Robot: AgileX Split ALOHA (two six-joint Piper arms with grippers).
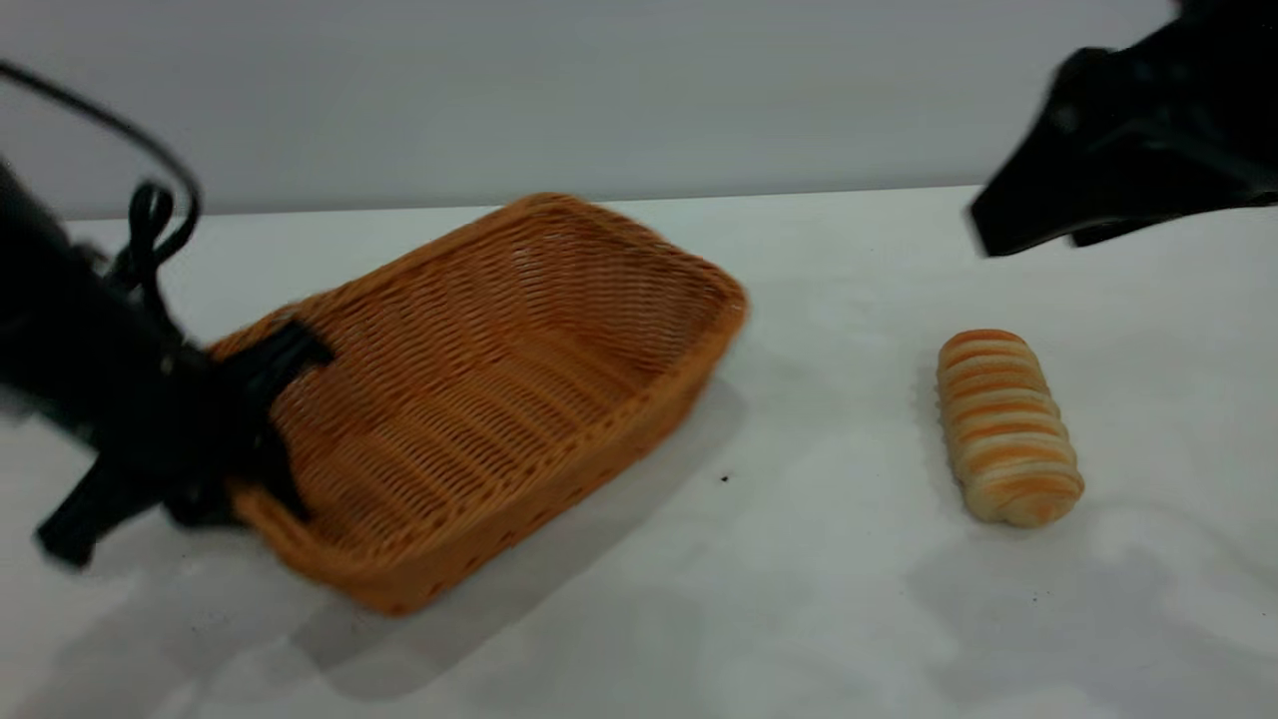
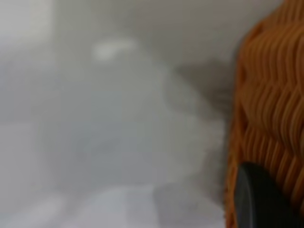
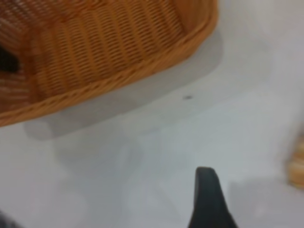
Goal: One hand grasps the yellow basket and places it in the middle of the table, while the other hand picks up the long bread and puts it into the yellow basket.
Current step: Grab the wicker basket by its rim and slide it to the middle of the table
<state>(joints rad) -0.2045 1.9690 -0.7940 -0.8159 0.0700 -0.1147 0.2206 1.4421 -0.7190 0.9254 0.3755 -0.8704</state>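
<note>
A plain pale wall stands behind the white desk (image 1: 799, 599) we are working over. Our left end effector (image 1: 262, 399) is clamped on the short end rim of the yellow basket (image 1: 499, 399), one finger inside the weave and one outside. The basket sits tilted, its far end raised off the desk, left of centre, so we judge the carry to the middle as under way but unfinished. The long bread (image 1: 1008, 427) lies untouched on the desk, well to the right of the basket. Our right end effector (image 1: 1038, 225) hovers above and behind the bread; it is open. Placing the basket, grasping the bread and dropping it in remain.
</note>
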